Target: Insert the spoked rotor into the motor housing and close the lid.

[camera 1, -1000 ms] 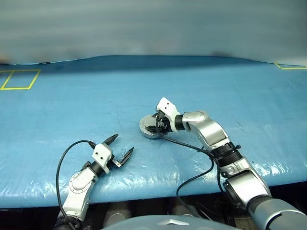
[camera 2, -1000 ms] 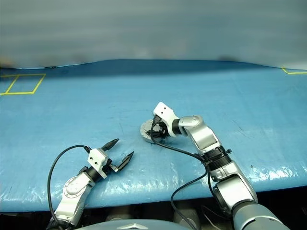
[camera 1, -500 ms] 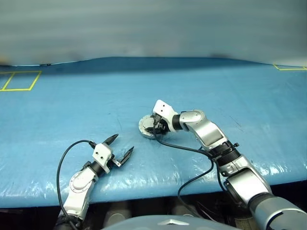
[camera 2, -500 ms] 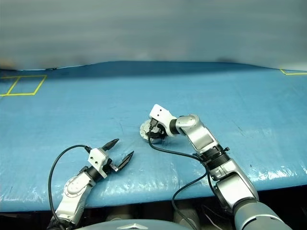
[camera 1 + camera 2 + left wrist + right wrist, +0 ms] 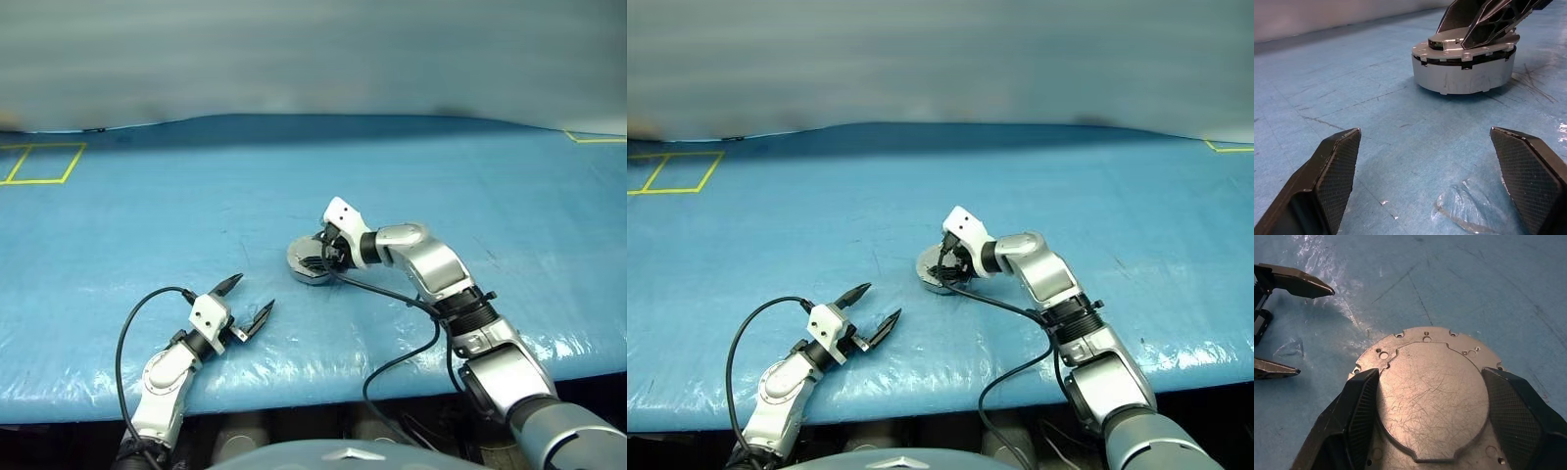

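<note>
From the left eye view, the round silver metal motor housing (image 5: 310, 262) sits at the centre of the frame on the desk (image 5: 147, 215), which is covered in a crinkled, glossy blue plastic sheet. Its flat silver lid (image 5: 1432, 391) lies down on top. The right gripper (image 5: 327, 258) rests over it. The left gripper (image 5: 245, 304) hangs at lower left, well apart, near the front edge.

From the right eye view, yellow tape squares (image 5: 678, 171) mark the sheet at upper left and a yellow corner at far right; a plain grey wall (image 5: 940, 59) runs across the top. No spoked rotor is to be seen loose on the sheet, so I judge it already inside.

In the left wrist view, that gripper's jaws stand wide apart and empty, with the housing beyond them. A dark seam rings the housing under the lid; if the lid is not fully seated, a push off-centre could tilt it or skid the housing across the slick sheet.

In the right wrist view, the black fingers (image 5: 1356, 421) straddle the scratched lid, one at each side; whether they squeeze it I cannot tell. Lifting away while pinching could drag the lid open again.
</note>
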